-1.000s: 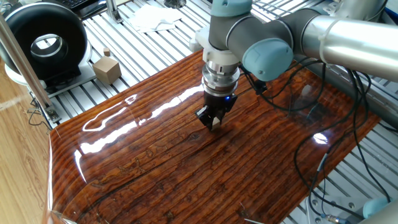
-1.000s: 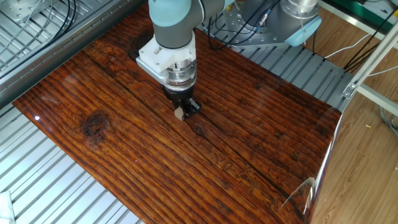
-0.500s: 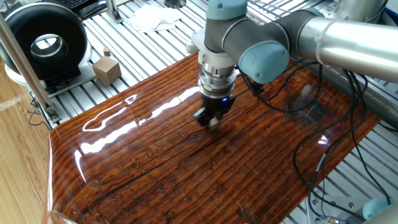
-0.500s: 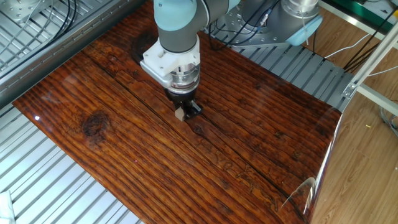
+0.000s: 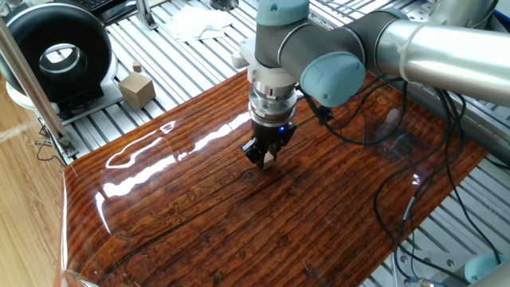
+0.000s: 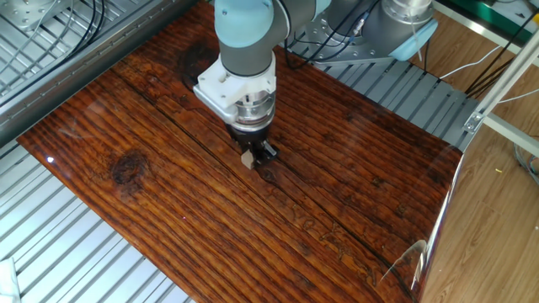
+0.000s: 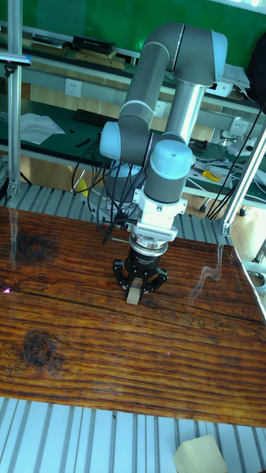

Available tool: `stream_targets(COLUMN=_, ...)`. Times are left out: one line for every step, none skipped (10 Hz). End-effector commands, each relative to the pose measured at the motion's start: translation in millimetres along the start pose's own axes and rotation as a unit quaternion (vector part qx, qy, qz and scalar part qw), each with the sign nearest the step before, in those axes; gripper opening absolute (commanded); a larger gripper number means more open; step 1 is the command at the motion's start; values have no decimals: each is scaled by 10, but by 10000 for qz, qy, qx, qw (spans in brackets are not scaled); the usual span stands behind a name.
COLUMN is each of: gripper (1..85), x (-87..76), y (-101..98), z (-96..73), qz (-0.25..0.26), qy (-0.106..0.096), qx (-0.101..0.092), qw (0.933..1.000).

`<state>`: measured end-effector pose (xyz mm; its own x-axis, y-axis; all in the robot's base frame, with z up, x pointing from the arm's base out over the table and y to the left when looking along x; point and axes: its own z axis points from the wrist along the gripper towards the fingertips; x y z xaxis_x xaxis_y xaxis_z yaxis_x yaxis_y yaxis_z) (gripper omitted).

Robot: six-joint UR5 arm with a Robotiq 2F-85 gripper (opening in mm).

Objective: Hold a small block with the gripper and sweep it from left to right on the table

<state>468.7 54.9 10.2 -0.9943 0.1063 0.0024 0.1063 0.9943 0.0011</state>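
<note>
Pincer (image 5: 265, 156): points straight down near the middle of the counter (image 5: 199, 215); its two black fingers are clamped on the small block (image 6: 248, 160)
Small block: pale tan cube pinched between the fingertips; its underside is at the glossy board, contact cannot be judged
Arm: silver-grey with light blue caps; stands upright over the block
Larger tan cube (image 5: 136, 88): on the slatted frame beyond the counter's edge; well apart from the pincer

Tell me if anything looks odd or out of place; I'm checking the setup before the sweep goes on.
Nothing stands out. The claw points straight down, shut on the small block, which sits low against the table. The board shows only wood grain and glare, no spill or damage. A larger cube sits off the board on the metal slats.
</note>
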Motion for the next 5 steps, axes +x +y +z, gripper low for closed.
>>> stream_targets(gripper=10, x=3, y=-32, z=-54, qz=-37, qy=33, qx=67, qw=10000)
stream_targets(gripper=10, x=-1, y=-45, z=-44, qz=-60, qy=33, qx=75, qw=9999)
stream_targets(gripper=10, x=-10, y=-58, z=-24, qz=-98, qy=27, qx=66, qw=9999)
stream_targets(gripper=10, x=-11, y=-73, z=-8, qz=-137, qy=33, qx=82, qw=9999)
stream_targets(gripper=10, x=-14, y=-76, z=0, qz=-152, qy=34, qx=75, qw=9999)
